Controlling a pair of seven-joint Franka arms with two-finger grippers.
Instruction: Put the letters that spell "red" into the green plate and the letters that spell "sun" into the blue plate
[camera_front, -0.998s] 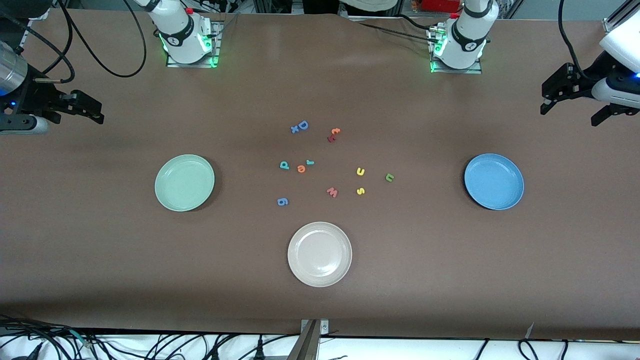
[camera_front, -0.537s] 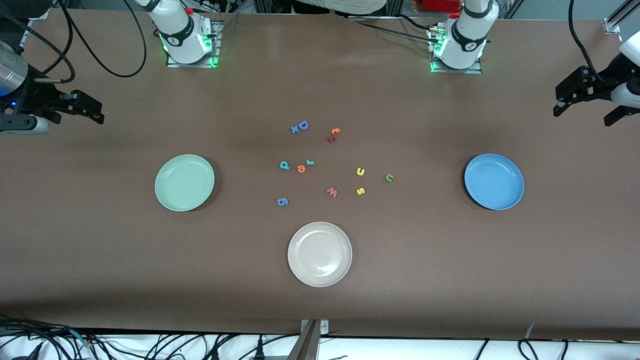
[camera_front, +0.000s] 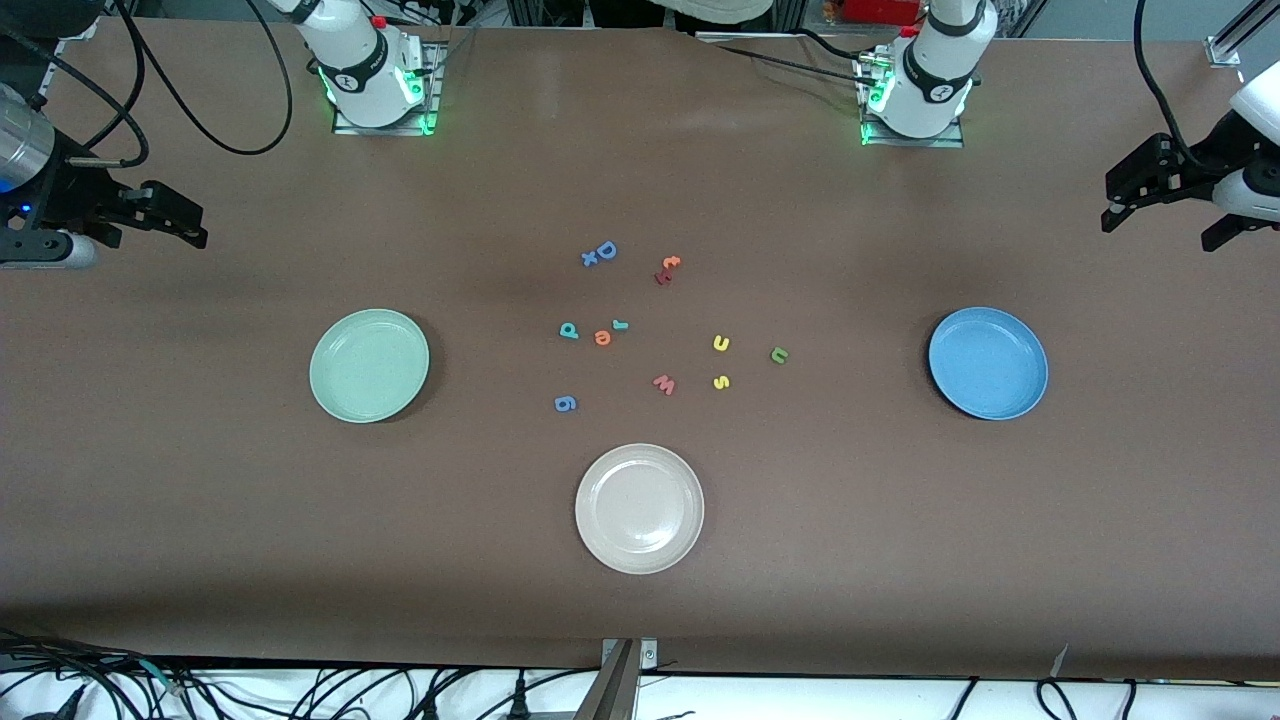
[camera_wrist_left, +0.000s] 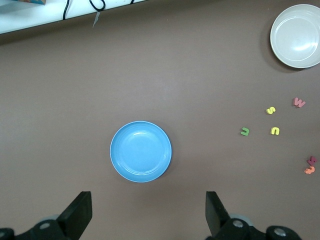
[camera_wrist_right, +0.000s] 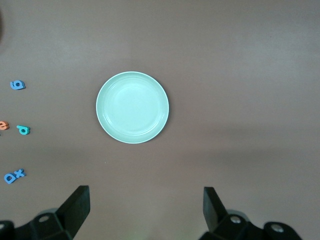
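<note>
The teal "d" (camera_front: 568, 330), orange "e" (camera_front: 602, 338) and teal "r" (camera_front: 620, 325) lie together mid-table, toward the pale green plate (camera_front: 369, 365). Yellow "u" (camera_front: 721, 343), yellow "s" (camera_front: 721, 382) and green "n" (camera_front: 779, 354) lie toward the blue plate (camera_front: 988, 362). Both plates hold nothing. My left gripper (camera_front: 1155, 230) hangs open over bare table at the left arm's end; its wrist view shows the blue plate (camera_wrist_left: 140, 151) past the spread fingers (camera_wrist_left: 80, 212). My right gripper (camera_front: 150, 240) hangs open over the right arm's end, with the green plate (camera_wrist_right: 132, 107) in its wrist view.
A beige-white plate (camera_front: 639, 508) sits nearest the front camera. Other letters lie among the group: a blue "D" with an "x" (camera_front: 600, 253), a red-and-orange pair (camera_front: 667, 268), a pinkish "w" (camera_front: 664, 384) and a blue "g" (camera_front: 565, 403).
The left arm has drawn back toward its end of the table. The right arm, the letters and the plates have not moved.
</note>
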